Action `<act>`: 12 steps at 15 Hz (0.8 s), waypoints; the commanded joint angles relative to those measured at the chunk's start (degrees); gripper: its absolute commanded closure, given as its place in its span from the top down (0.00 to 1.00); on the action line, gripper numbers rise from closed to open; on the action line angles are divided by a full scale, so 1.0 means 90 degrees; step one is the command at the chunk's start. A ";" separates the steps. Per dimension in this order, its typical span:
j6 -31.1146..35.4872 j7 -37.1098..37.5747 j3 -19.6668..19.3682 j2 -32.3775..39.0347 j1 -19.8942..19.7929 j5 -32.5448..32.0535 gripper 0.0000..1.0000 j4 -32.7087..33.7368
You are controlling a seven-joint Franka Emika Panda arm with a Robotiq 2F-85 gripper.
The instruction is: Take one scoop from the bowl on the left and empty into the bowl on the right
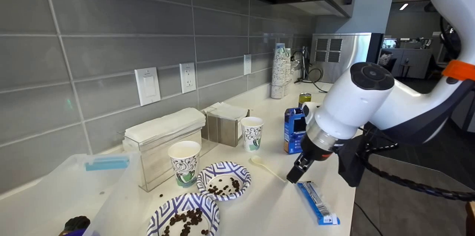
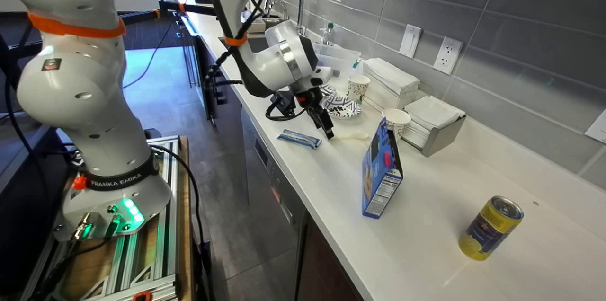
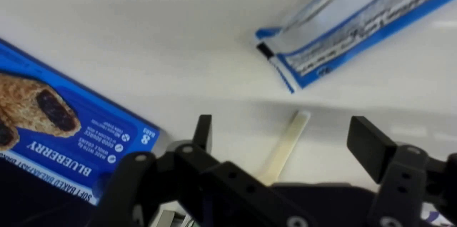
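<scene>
In the wrist view the gripper [image 3: 287, 140] stands with its jaws wide, gaps showing on both sides of the handle of one pale spoon [image 3: 284, 148]; the spoon lies on the counter [image 1: 267, 210], its long axis slanting across it, handle tip toward one wrapped bar [image 1: 316, 202], head toward two napkin holders [image 1: 224, 132]; one blue box [image 2: 378, 171] stands near; two single paper cups [image 1: 252, 135] stand beside the holders; two patterned bowls [image 1: 222, 168], close together, each hold many dark beans [image 1: 235, 183]; one yellow can [image 2: 491, 228] stands well apart, beyond the box.
</scene>
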 commanded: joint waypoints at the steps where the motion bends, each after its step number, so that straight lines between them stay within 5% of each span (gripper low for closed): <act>1: 0.0105 -0.1706 0.0170 -0.0667 -0.0119 0.1404 1.00 -0.0807; 6: -0.0229 -0.4020 0.0242 -0.1200 0.0002 0.3868 1.00 -0.0987; 12: -0.0457 -0.6709 0.0355 -0.0821 0.0117 0.6990 1.00 -0.0886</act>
